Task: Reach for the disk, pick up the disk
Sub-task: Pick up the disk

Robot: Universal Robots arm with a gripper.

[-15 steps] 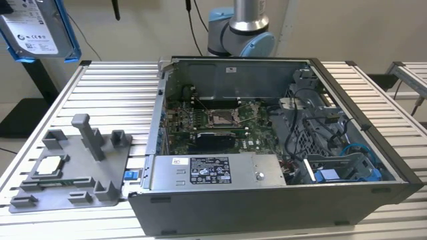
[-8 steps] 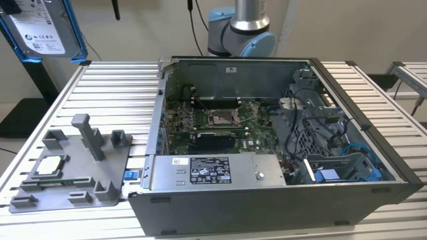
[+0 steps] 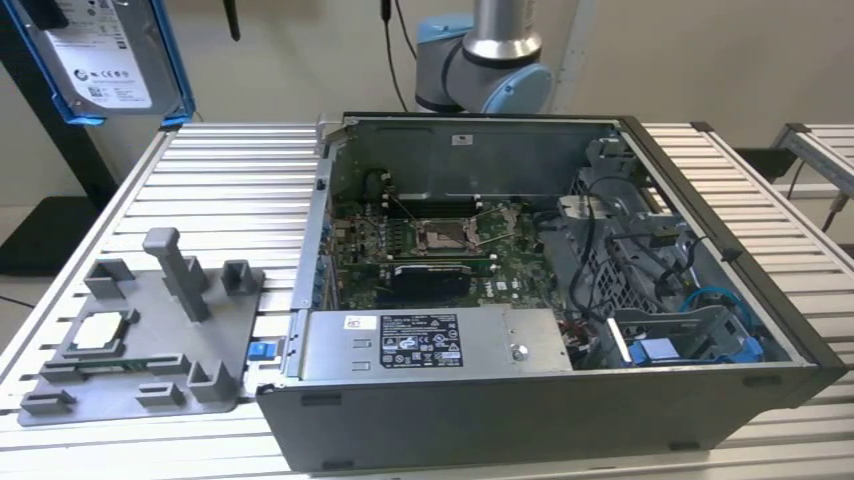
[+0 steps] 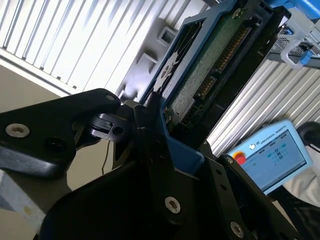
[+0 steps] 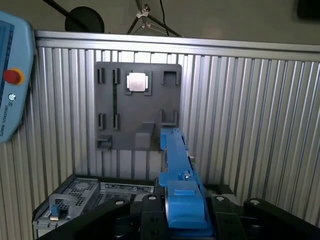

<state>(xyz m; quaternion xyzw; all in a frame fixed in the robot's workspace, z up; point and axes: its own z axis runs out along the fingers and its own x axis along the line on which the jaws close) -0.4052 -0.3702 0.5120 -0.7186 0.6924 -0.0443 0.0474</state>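
Clamping the disk [image 3: 114, 55] by its blue bracket, the tool [image 5: 184, 202] is closed on the part, with a black finger [image 4: 145, 117] pressed against each side of the bracket in both wrist views. In the exterior view the disk hangs clear of the worktop [image 3: 227, 190], close to upright, its white label facing the camera. It sits high at the exterior view's left, above the far corner of the slatted surface. The second wrist view shows the opposite face of the disk, a green circuit board framed by the bracket. The disk is well apart from the grey fixture plate [image 3: 147, 340], which lies flat on the worktop at the exterior view's left. A small square chip [image 3: 91, 332] with a pale top rests in a recess of that plate. The open computer case [image 3: 507, 420] stands beside the plate, toward the exterior view's right, with a labelled power supply [image 3: 427, 345] along its near wall and a blue bay part [image 3: 674, 350] in its near right corner. The arm [image 3: 483, 60] rises behind the case. A pendant [image 5: 12, 85] with a red button shows in both wrist views.
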